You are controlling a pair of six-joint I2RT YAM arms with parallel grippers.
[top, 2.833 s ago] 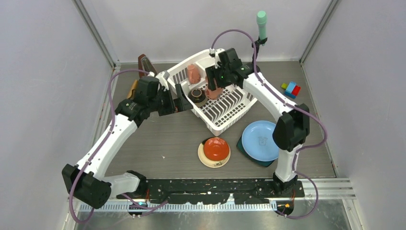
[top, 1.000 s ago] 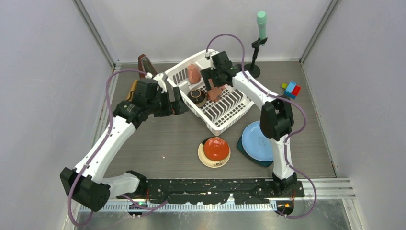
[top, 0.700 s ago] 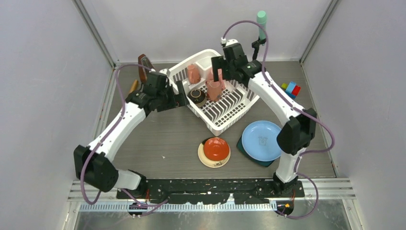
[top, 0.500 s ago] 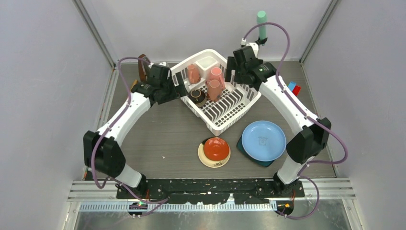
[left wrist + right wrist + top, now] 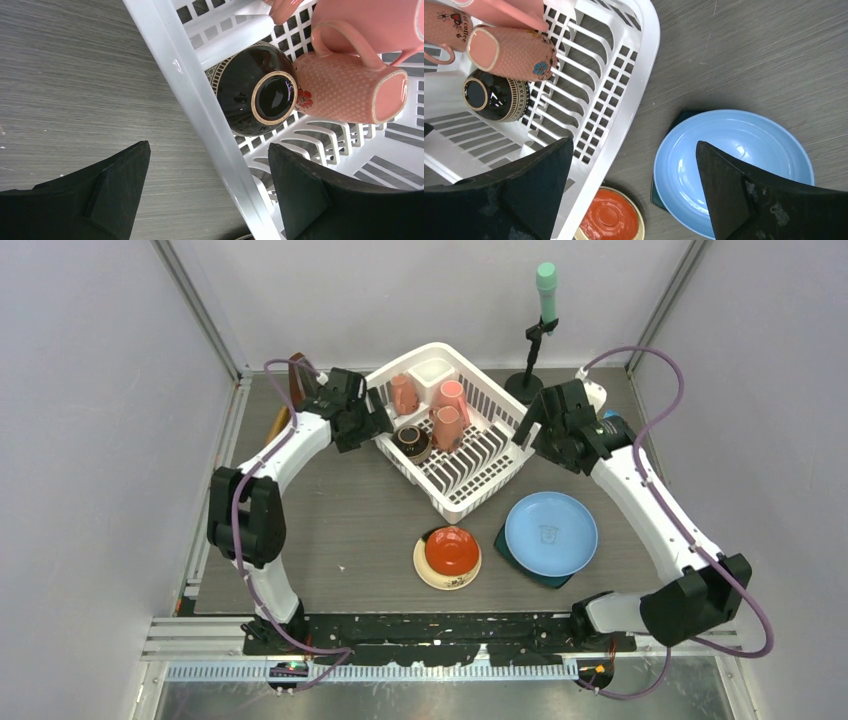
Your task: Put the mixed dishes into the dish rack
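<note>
Dishes were split between tabletop (image 5: pixel 340 520) and rack. Nearest the arm bases, red saucer (image 5: pixel 451 549) sat on cream saucer (image 5: pixel 424 576). Just right of them, light blue plate (image 5: pixel 550 533) sat on dark teal plate (image 5: pixel 508 552). Both stacks were outside the dish rack (image 5: pixel 480 490), near its front corner. Rack stood diagonal mid-tabletop. Inside it, brown bowl (image 5: pixel 411 441) lay tipped, foot ring facing up, close to the left wall. Pink mugs (image 5: pixel 445 427), three of them, were in the rack too: a dotted one upside down touching the bowl, the other two further back beside the square cutlery cup (image 5: pixel 432 370) in the far corner. Left pincer (image 5: pixel 207 200) was released, jaws wide, straddling the rack's left rim with one finger over tabletop and one over the rack floor, gripping nothing. Right pincer (image 5: pixel 634 195) was also released, jaws wide, hanging over the rack's right rim between rack and blue plate. Brown metronome (image 5: pixel 298 380) showed partly behind the left arm, and a black stand with green cap (image 5: pixel 540 330) stood at the far edge.
</note>
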